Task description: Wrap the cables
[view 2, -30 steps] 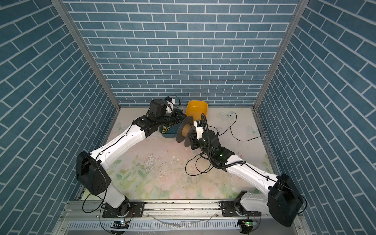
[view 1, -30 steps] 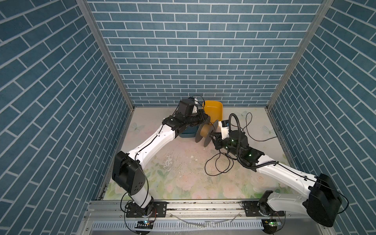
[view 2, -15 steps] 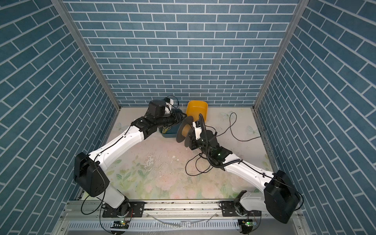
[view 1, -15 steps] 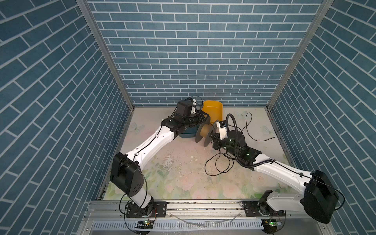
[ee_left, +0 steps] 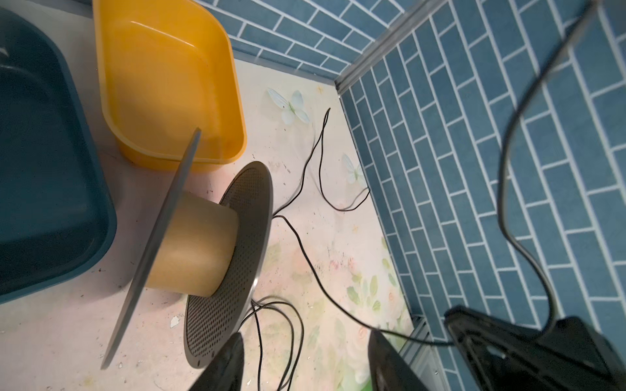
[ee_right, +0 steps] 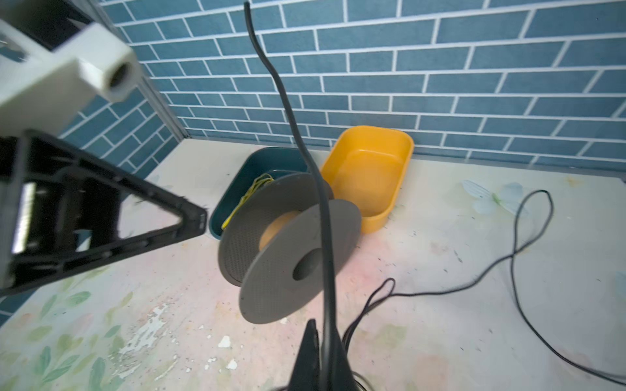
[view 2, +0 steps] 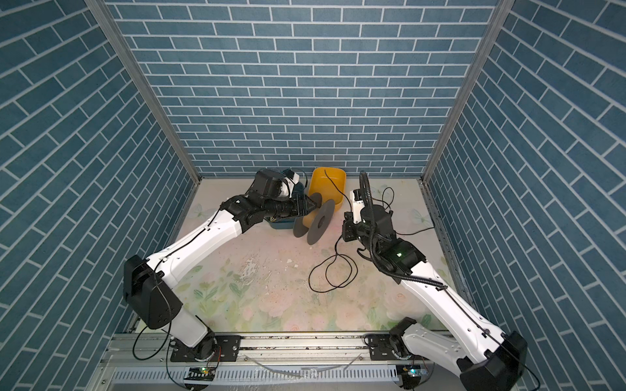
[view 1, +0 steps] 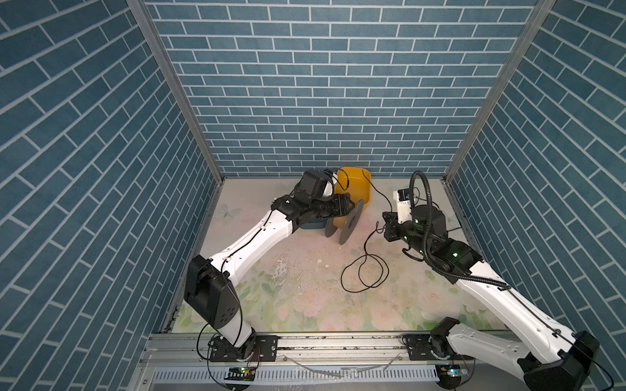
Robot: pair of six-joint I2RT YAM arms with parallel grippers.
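Toward the table's (view 1: 305, 304) back edge, your right claw (ee_right: 323, 338) is clamped on the black cable (ee_right: 327, 237), and your left claw (ee_left: 306, 335) is spread and empty. The cable looks limp, light and slippery, so take hold near the spool (view 1: 350, 221).

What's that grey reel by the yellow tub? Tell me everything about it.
The reel has two grey discs, dotted with tiny holes, joined by a tan core like cardboard. It stands tilted on its edges on the table, before the yellow tub and teal tub. None of the black cable is wound on it.
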